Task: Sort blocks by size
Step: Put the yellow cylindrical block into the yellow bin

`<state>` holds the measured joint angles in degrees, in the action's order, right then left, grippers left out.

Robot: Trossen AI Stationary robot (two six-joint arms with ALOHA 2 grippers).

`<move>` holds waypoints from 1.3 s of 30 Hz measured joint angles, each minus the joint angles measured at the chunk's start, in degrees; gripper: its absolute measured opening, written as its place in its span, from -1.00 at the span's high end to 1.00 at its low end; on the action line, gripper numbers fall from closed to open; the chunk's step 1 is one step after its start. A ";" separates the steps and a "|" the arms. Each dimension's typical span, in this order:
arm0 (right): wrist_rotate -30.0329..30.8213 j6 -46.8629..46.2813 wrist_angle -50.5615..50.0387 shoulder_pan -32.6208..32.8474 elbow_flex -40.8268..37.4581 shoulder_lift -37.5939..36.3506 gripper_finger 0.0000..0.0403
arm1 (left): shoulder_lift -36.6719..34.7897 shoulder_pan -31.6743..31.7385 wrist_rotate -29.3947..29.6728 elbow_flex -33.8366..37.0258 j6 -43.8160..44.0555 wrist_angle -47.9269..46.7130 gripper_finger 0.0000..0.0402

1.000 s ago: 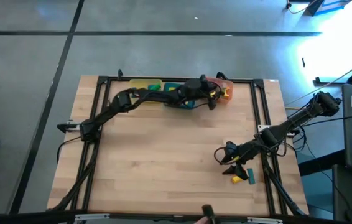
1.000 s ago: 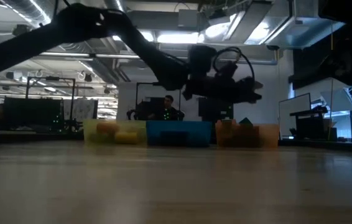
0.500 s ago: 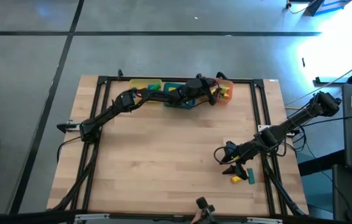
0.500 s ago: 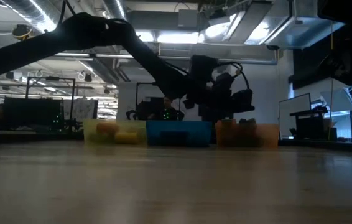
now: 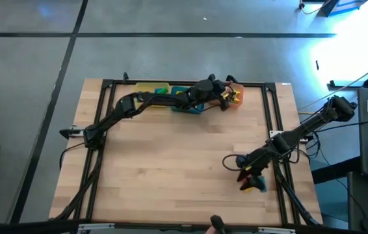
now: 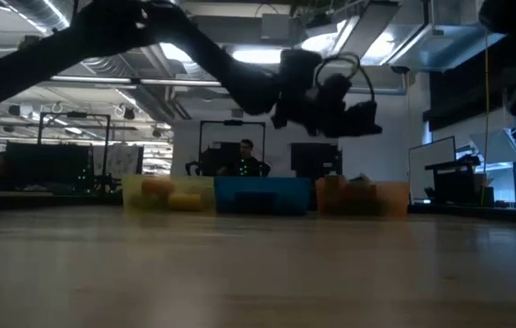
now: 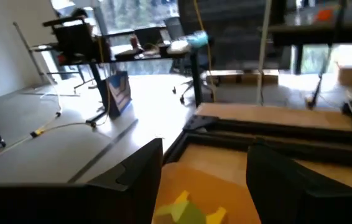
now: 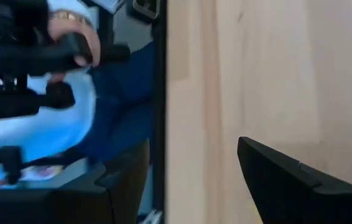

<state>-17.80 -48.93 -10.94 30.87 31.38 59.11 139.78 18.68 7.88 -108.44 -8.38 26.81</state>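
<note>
Three trays stand along the far edge: yellow (image 5: 146, 88), teal (image 5: 183, 99) and orange (image 5: 236, 91). My left gripper (image 5: 228, 97) hovers open over the orange tray (image 7: 226, 180), nothing between its fingers; yellow and green blocks (image 7: 187, 210) lie in the tray below it. My right gripper (image 5: 241, 168) stands open near the table's right front. A few loose blocks (image 5: 252, 186), yellow, teal and red, lie on the table right beneath it.
A dark frame (image 5: 272, 110) runs around the table top. Green blocks (image 5: 162, 91) show in the yellow tray. In the right wrist view a person's hand (image 8: 70, 36) shows beyond the table's edge. In the low view a person (image 6: 244, 159) sits far behind the trays.
My left gripper dipped toward the orange tray, then rose again above it. My right gripper has stayed in place and rolled its wrist over the loose blocks.
</note>
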 joint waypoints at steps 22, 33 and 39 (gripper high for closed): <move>18.99 -5.23 -4.87 25.59 0.00 4.93 -0.22 | -14.96 -6.06 -1.92 0.02 -11.72 -36.16 0.01; 25.38 -3.27 -18.29 27.24 2.96 14.67 -0.22 | -15.82 -9.29 -1.84 0.06 -11.08 -40.64 0.01; 25.34 -1.56 -18.46 27.24 5.00 15.10 -0.22 | -15.79 -9.95 -1.81 0.07 -11.06 -41.76 0.01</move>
<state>7.54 -50.49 -29.39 58.11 36.37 74.22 123.98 8.73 6.07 -108.38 -19.44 -14.95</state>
